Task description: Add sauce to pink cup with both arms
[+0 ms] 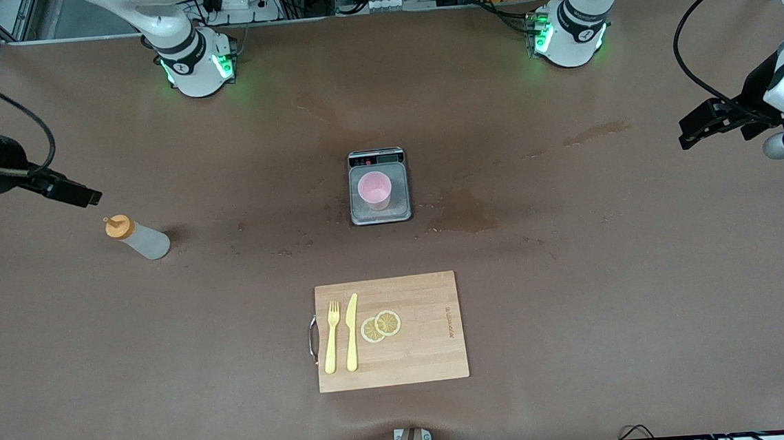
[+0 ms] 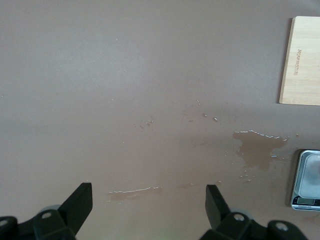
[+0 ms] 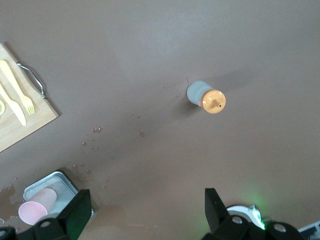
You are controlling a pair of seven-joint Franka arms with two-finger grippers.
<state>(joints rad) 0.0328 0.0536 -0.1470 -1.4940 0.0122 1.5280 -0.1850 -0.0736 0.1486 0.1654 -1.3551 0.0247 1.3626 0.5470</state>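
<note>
The sauce bottle (image 1: 138, 238), whitish with an orange cap, stands upright on the table toward the right arm's end; the right wrist view shows it from above (image 3: 206, 96). The pink cup (image 1: 375, 189) stands upright on a small silver scale (image 1: 376, 157) at the table's middle, and it also shows in the right wrist view (image 3: 36, 211). My right gripper (image 1: 76, 194) is open and empty, up in the air over the table near the bottle, apart from it. My left gripper (image 1: 693, 130) is open and empty, up over the left arm's end of the table.
A wooden cutting board (image 1: 427, 328) lies nearer the front camera than the scale, with a yellow fork (image 1: 332, 337), a yellow knife (image 1: 351, 332) and two lemon slices (image 1: 381, 326) on it. Wet stains (image 1: 464, 215) mark the brown table beside the scale.
</note>
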